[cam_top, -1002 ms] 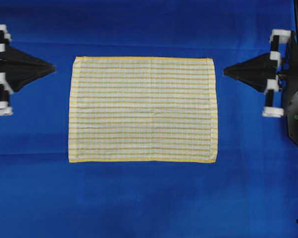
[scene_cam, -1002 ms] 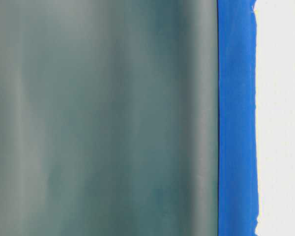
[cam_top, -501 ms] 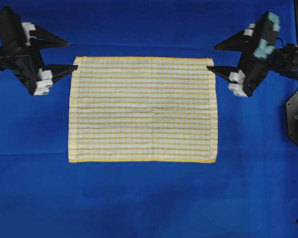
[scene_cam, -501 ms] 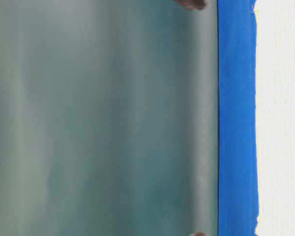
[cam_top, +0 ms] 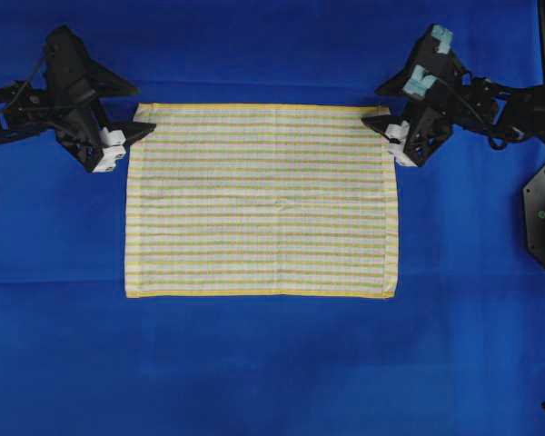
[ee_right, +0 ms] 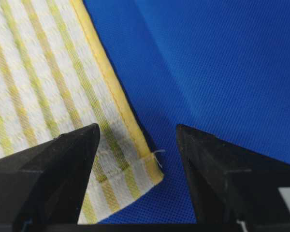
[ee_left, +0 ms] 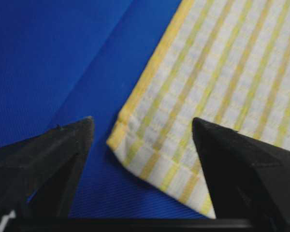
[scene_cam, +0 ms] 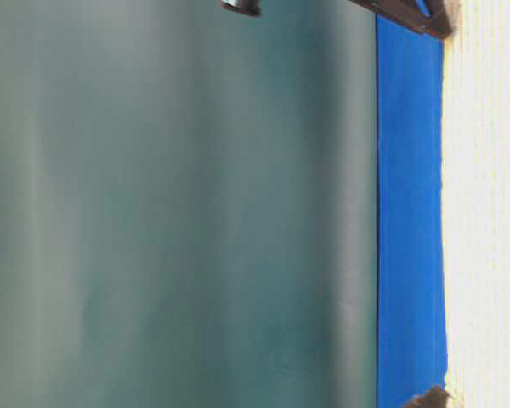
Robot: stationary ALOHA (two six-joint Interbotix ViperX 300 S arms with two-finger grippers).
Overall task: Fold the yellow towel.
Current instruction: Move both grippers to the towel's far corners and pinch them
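Yellow-hemmed and checked, the yellow towel point(cam_top: 262, 201) lies fully spread and flat on the blue tablecloth point(cam_top: 272, 363), with no fold or crease of consequence visible from overhead. I judge the task to be at its very start: nothing is folded, and every fold remains to be made.

I have the left gripper point(cam_top: 138, 116) at the towel's far left corner, as the overhead view shows it. Its jaws stand wide apart and hold nothing. From the left wrist view, the corner point(ee_left: 123, 140) sits between the two fingers point(ee_left: 53, 154), one finger over bare tablecloth, the other over the striped cloth.

The right gripper point(cam_top: 378, 104) is at the towel's far right corner, likewise spread wide and empty. The right wrist view shows that corner point(ee_right: 152, 171) between the fingers point(ee_right: 58, 159), with a loose thread at the hem tip.

Whether either set of fingertips touches the cloth, I cannot tell. The table-level view is mostly blocked by a blurred grey-green surface and adds little.

Remaining, in my judgement: close on both far corners, carry that edge over to the near edge, release, then any further fold.
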